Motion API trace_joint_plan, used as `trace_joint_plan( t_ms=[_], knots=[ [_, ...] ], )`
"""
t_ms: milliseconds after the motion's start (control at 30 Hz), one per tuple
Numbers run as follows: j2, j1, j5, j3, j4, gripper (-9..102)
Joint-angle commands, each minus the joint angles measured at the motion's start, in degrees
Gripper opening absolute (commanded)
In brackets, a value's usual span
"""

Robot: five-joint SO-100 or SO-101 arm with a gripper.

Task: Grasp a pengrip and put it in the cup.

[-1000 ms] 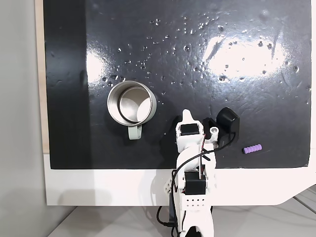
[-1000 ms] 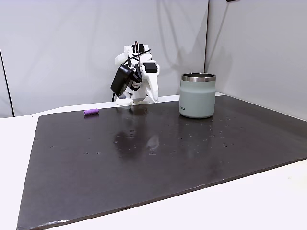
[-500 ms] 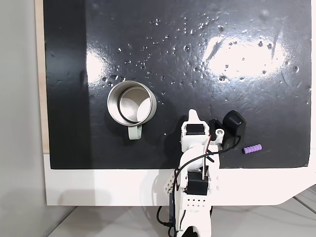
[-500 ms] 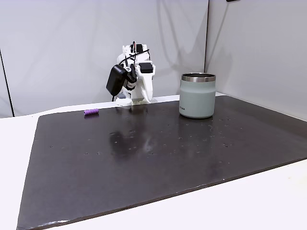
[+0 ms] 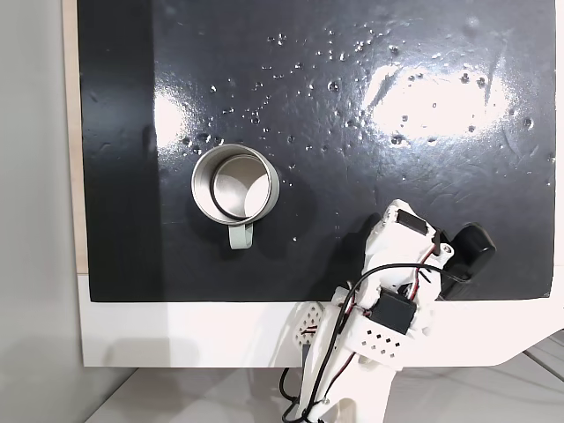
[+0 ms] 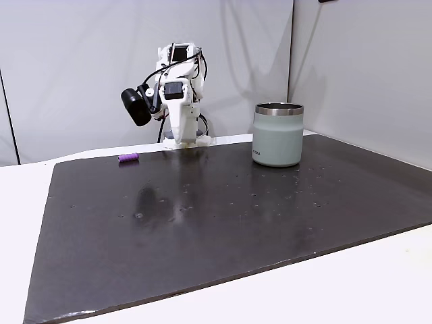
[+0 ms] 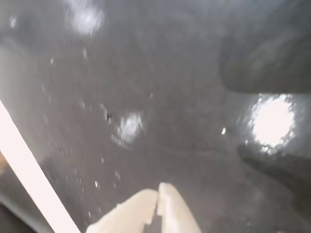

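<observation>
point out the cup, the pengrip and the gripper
cup point(image 6: 277, 138), a fixed view, on its pale outer wall
pengrip point(image 6: 128, 158), a fixed view, on the middle of its purple body
gripper point(image 7: 157, 194), wrist view, where the shut jaws' tips meet

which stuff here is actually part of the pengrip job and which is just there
Part of the job:
pengrip, lying on the mat
cup, standing upright
gripper, fingers together, holding nothing

Just there:
black mat
white table
grey wall panels
</observation>
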Motion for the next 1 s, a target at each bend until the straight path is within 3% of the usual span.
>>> trace_joint_plan(
  t_ms=[0,467,967],
  knots=[
    [-5.9,4.7,2.6,-5.7,-1.9,0],
    [-38.8,19.9,2.6,-23.7,-6.5,0],
    [-45.3,24.1,-4.7,-28.5,-6.5,0]
  ],
)
